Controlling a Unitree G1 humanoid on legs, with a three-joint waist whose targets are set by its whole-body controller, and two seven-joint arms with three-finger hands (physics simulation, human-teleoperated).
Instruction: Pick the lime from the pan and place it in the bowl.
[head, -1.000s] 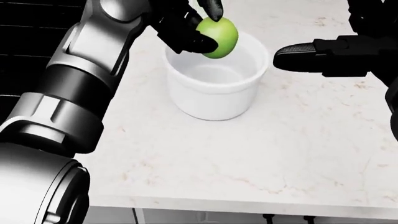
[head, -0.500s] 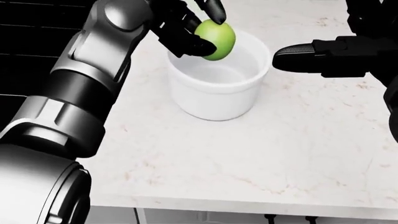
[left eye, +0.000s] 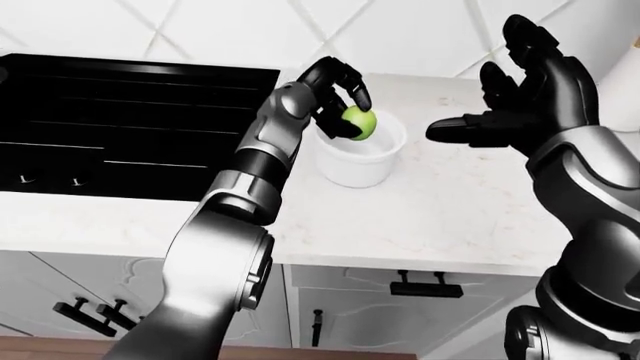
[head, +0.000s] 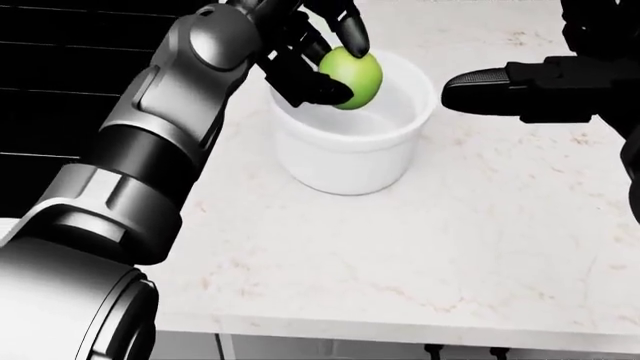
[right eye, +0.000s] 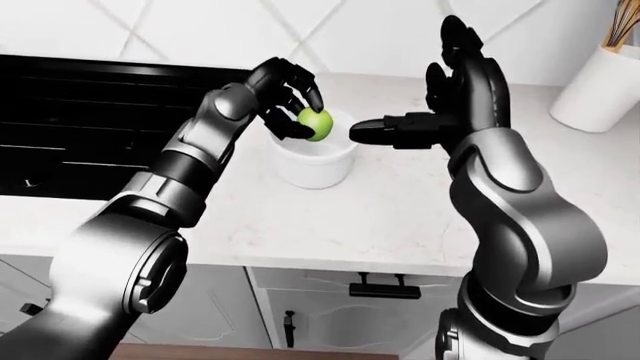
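Note:
A green lime (head: 353, 76) is held over the middle of a white bowl (head: 348, 154) that stands on the marble counter. My left hand (head: 322, 52) is shut on the lime, black fingers wrapped over its top and left side. My right hand (left eye: 520, 97) hovers open to the right of the bowl, fingers spread upward, thumb pointing toward the lime. The pan does not show in any view.
A black stove (left eye: 110, 127) fills the left of the left-eye view. A white utensil holder (right eye: 600, 86) stands at the right edge of the counter (head: 450, 247) in the right-eye view. Tiled wall runs behind; white cabinets (left eye: 400, 315) sit below.
My left hand with the lime has shifted slightly right and down over the bowl. The right hand has stayed in place.

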